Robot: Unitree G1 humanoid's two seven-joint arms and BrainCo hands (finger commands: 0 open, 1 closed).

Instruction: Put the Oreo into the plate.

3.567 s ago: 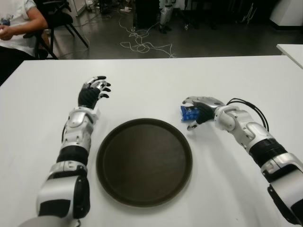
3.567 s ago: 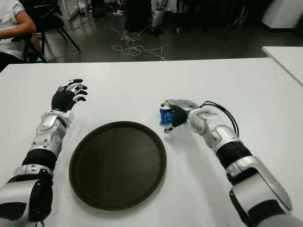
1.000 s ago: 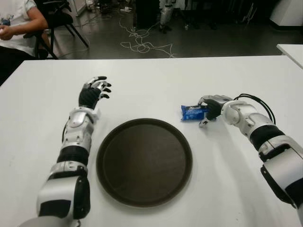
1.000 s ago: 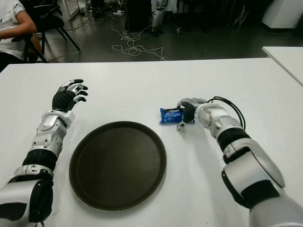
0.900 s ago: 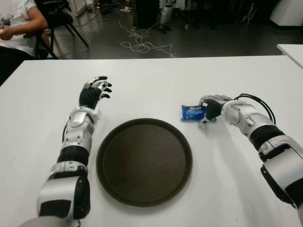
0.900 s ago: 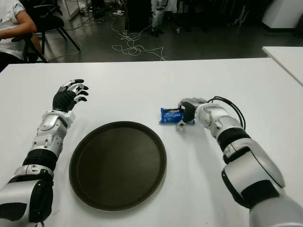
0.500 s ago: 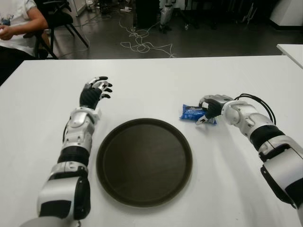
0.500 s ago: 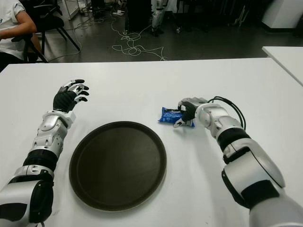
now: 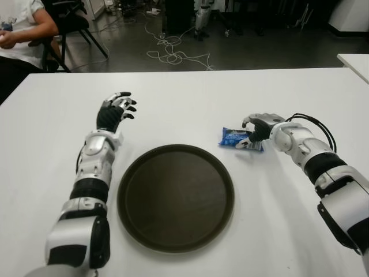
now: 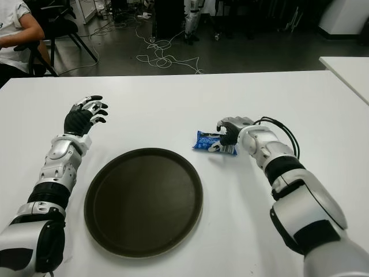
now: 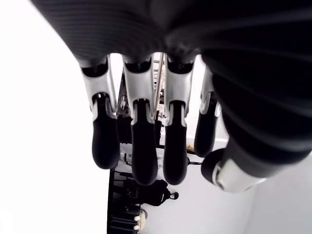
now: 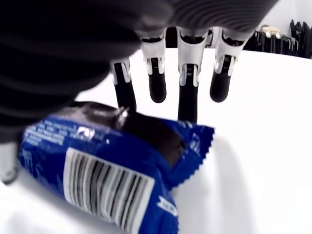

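The Oreo is a blue wrapped pack (image 9: 237, 138) lying flat on the white table (image 9: 184, 104), just beyond the upper right rim of the round dark brown plate (image 9: 176, 196). My right hand (image 9: 256, 126) hovers over the pack's right end. In the right wrist view its fingers (image 12: 187, 92) stretch loosely over the pack (image 12: 112, 165), two tips reaching down behind its far side, not closed around it. My left hand (image 9: 115, 111) shows to the upper left of the plate, fingers (image 11: 141, 141) relaxed and holding nothing.
A seated person (image 9: 20, 29) and a black chair (image 9: 72, 23) are beyond the table's far left corner. Cables (image 9: 173, 55) lie on the floor behind. Another white table's corner (image 9: 354, 60) shows at the far right.
The pack has turned slightly. My right hand has moved right along it to over its right end. The left arm has barely moved.
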